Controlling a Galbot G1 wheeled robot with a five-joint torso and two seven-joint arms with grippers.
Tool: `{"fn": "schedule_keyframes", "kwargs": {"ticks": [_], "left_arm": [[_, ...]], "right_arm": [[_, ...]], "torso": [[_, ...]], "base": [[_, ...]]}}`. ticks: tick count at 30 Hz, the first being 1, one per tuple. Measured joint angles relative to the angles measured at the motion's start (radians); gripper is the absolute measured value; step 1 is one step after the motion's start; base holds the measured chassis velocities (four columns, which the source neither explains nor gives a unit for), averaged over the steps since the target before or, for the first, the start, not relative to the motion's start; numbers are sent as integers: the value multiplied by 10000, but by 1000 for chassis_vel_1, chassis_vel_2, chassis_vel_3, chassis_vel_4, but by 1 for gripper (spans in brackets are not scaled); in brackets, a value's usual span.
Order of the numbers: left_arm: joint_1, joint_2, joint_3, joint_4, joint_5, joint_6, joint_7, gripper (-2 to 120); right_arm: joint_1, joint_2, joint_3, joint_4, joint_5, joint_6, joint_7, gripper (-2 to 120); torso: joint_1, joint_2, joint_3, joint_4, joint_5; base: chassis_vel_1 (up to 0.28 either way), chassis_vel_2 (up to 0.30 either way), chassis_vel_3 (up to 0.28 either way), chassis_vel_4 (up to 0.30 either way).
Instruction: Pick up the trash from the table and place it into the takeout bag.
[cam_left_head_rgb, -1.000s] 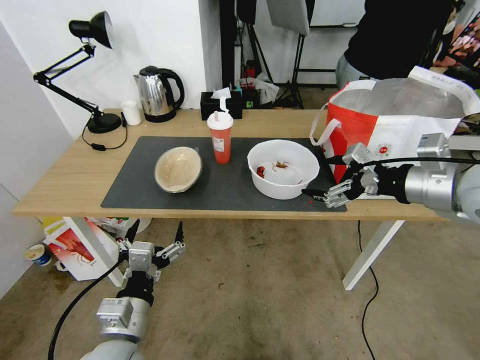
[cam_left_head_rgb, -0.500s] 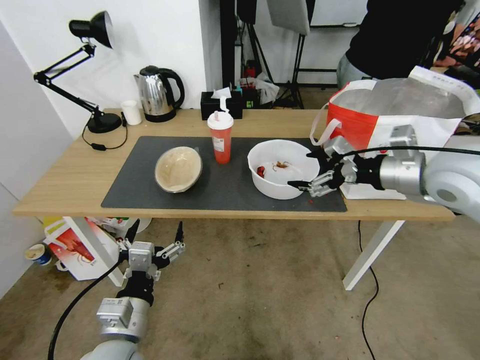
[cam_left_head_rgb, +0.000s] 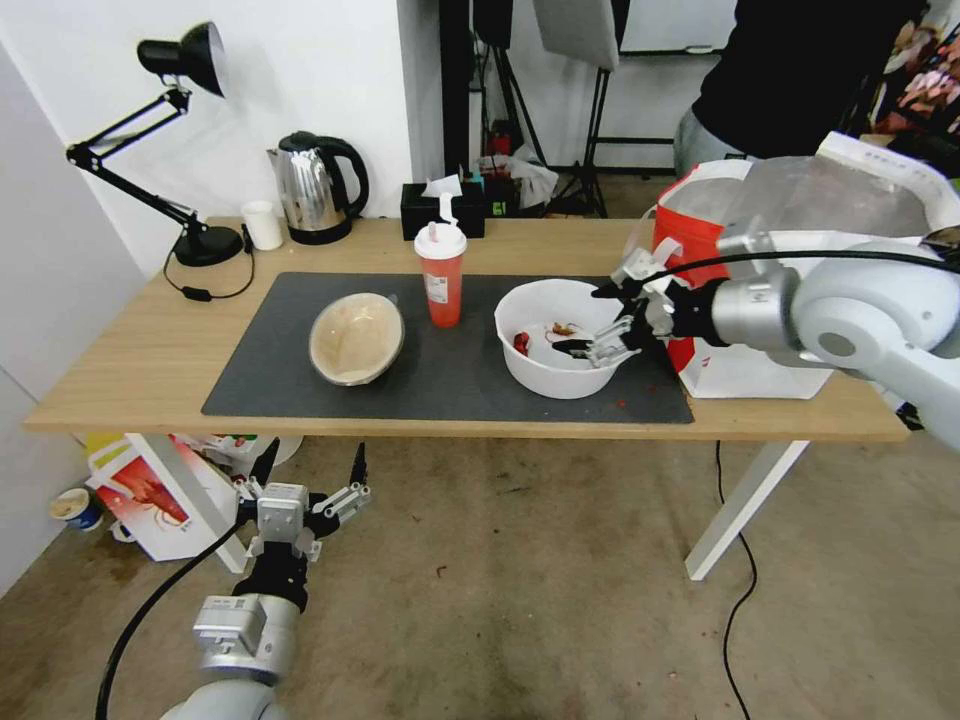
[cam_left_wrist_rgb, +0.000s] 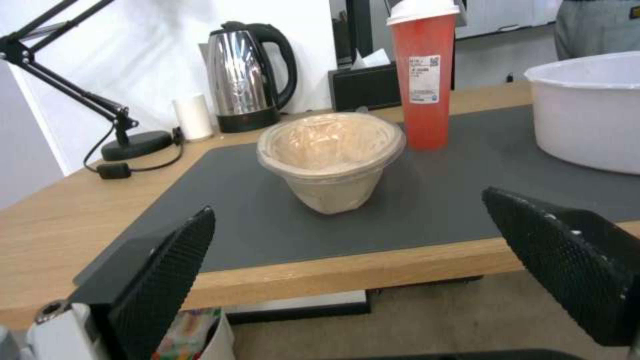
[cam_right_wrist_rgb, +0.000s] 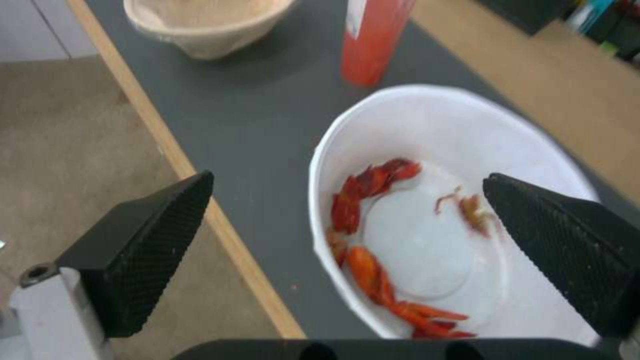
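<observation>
The left gripper (cam_left_head_rgb: 312, 468) hangs parked below the near edge of the table (cam_left_head_rgb: 130, 380), over the floor, with its fingers spread wide and nothing between them. Beside it on the floor stands a red-and-white carton (cam_left_head_rgb: 150, 495).

The right gripper (cam_left_head_rgb: 600, 320) is the working one. It reaches in from the right and sits over the right rim of the large white bowl (cam_left_head_rgb: 560, 375), fingers apart and empty. In the right wrist view the near wall of the bowl (cam_right_wrist_rgb: 327, 200) lies between the two fingertips (cam_right_wrist_rgb: 153, 235), with one finger outside the bowl toward the table's near edge and the other over the bowl's interior. The red scraps (cam_right_wrist_rgb: 367, 235) lie along the bowl's near inner wall. The judgement is that the rim, not the body, is the grasp target, and the bowl lies directly under and slightly left of the jaws.

The bowl rests on the dark grey mat (cam_left_head_rgb: 450, 380). To its left stand the red drink cup (cam_left_head_rgb: 441, 275) and, farther left, the tan paper bowl (cam_left_head_rgb: 356, 338); the paper bowl is well apart from the right gripper and nearer the left arm.

The takeout bag (cam_left_head_rgb: 730, 370) stands upright at the right end of the table, just beside the white bowl, mouth open upward.

At the far edge stand a kettle (cam_left_head_rgb: 315, 190), a small white cup (cam_left_head_rgb: 263, 225), a black tissue box (cam_left_head_rgb: 442, 207) and a desk lamp (cam_left_head_rgb: 205, 240).
</observation>
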Motion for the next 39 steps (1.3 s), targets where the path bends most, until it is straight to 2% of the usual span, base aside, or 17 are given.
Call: {"fn": "schedule_keyframes", "kwargs": {"ticks": [7,29,39], "left_arm": [[0,0,1,0,0,0,0,100],[0,0,0,0,0,0,0,100],[0,0,0,0,0,0,0,100]], "right_arm": [[284,260,-433,9,92,0,31,100],[389,137,-943,575,430,22,107,100],[384,246,-1110,203,276,29,136,100]], "torso": [[0,0,0,0,-2],[0,0,-1,0,-1],[0,0,-1,0,-1]], "base": [[0,0,0,0],[0,0,0,0],[0,0,0,0]]}}
